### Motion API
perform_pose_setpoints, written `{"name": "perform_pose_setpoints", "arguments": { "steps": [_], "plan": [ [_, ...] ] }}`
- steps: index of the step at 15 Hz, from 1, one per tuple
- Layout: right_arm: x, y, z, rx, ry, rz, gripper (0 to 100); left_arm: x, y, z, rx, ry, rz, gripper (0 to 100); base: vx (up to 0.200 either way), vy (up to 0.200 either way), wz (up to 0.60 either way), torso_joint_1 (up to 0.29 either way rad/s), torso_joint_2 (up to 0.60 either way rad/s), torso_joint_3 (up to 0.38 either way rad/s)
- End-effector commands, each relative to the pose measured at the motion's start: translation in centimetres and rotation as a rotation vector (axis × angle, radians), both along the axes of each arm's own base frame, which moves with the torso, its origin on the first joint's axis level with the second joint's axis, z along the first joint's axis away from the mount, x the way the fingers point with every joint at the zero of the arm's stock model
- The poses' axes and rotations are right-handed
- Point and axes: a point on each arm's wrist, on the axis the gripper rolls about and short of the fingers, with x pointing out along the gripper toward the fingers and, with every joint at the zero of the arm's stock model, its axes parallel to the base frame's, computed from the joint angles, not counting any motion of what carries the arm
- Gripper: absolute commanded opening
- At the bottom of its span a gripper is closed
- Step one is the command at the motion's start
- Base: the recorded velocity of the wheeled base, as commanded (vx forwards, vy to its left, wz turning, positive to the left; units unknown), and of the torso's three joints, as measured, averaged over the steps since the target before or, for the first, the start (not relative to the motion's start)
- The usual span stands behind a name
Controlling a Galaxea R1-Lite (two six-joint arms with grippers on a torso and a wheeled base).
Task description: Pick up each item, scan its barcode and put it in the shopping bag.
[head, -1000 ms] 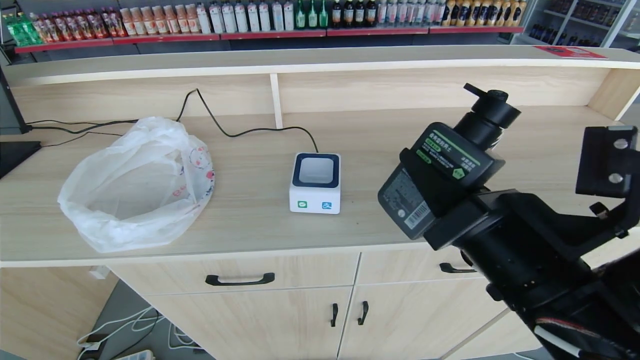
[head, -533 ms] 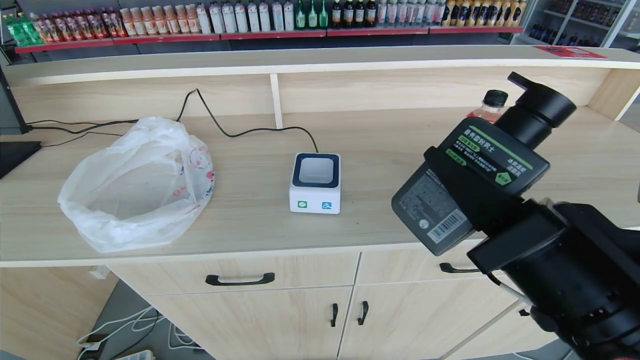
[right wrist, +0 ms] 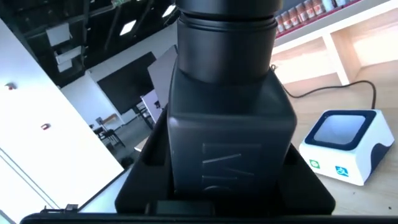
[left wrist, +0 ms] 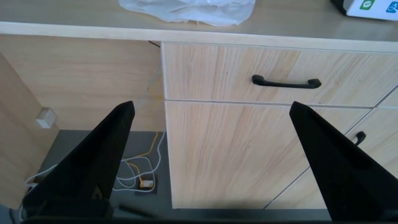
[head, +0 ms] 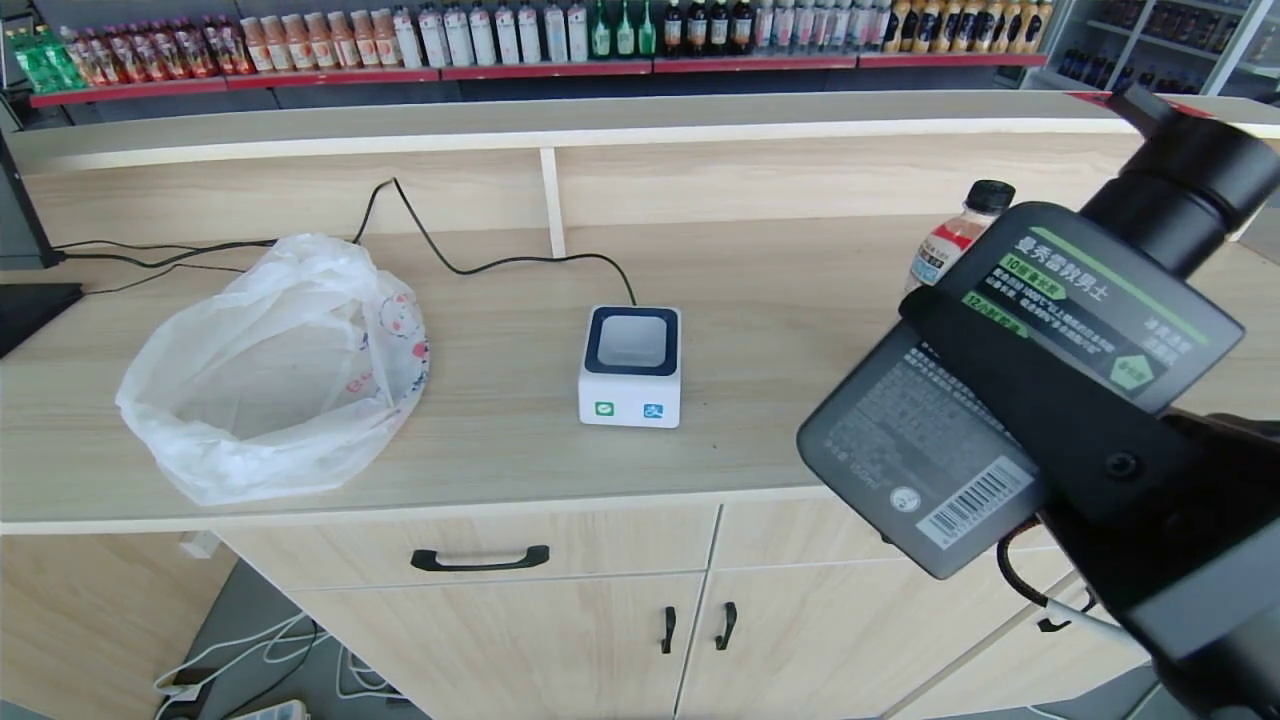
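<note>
The black pump bottle (head: 900,450) is rising nearer and rightward, the right jaws clamping it above the table's (head: 500,440) front edge, right of the scanner (head: 631,366). The left jaws are hanging open beside the drawer (left wrist: 217,68).

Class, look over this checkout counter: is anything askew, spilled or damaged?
Nothing stands out: the black bottle tilts only because the right gripper holds it; scanner and small drink bottle stand upright, nothing spilled.

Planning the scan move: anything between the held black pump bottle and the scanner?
Nothing visible. The black pump bottle hangs right of the scanner, with bare counter between them. The small drink bottle stands farther back on the counter, off that line.
</note>
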Motion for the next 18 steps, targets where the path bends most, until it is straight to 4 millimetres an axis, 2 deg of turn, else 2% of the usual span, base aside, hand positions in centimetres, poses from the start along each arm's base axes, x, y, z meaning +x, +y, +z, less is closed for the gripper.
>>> {"name": "perform_pose_setpoints", "arguments": {
  "steps": [1, 5, 9, 12, 15, 18],
  "plan": [
    [0.4, 0.8, 0.0, 0.0, 0.0, 0.041, 0, 0.0, 0.0, 0.0, 0.0, 0.001, 0.0, 100, 0.0, 0.0, 0.0, 0.0, 0.0, 0.0],
    [1.5, 3.1, 1.0, 0.032, -0.021, 0.153, 0, 0.0, 0.0, 0.0, 0.0, 0.001, 0.0, 100, 0.0, 0.0, 0.0, 0.0, 0.0, 0.0],
    [2.0, 4.5, 0.6, -0.009, -0.048, 0.292, 0, 0.0, 0.0, 0.0, 0.0, 0.001, 0.001, 100, 0.0, 0.0, 0.0, 0.0, 0.0, 0.0],
    [1.3, 4.6, 0.9, -0.015, -0.063, 0.409, 0, 0.0, 0.0, 0.0, 0.0, 0.001, 0.001, 100, 0.0, 0.0, 0.0, 0.0, 0.0, 0.0],
    [1.4, 4.8, 0.8, 0.004, -0.029, 0.438, 0, 0.0, 0.0, 0.0, 0.0, 0.001, 0.001, 100, 0.0, 0.0, 0.0, 0.0, 0.0, 0.0],
    [1.1, 4.9, 1.7, 0.048, -0.017, 0.481, 0, 0.0, 0.0, 0.0, 0.0, 0.001, 0.0, 100, 0.0, 0.0, 0.0, 0.0, 0.0, 0.0]
  ]
}}
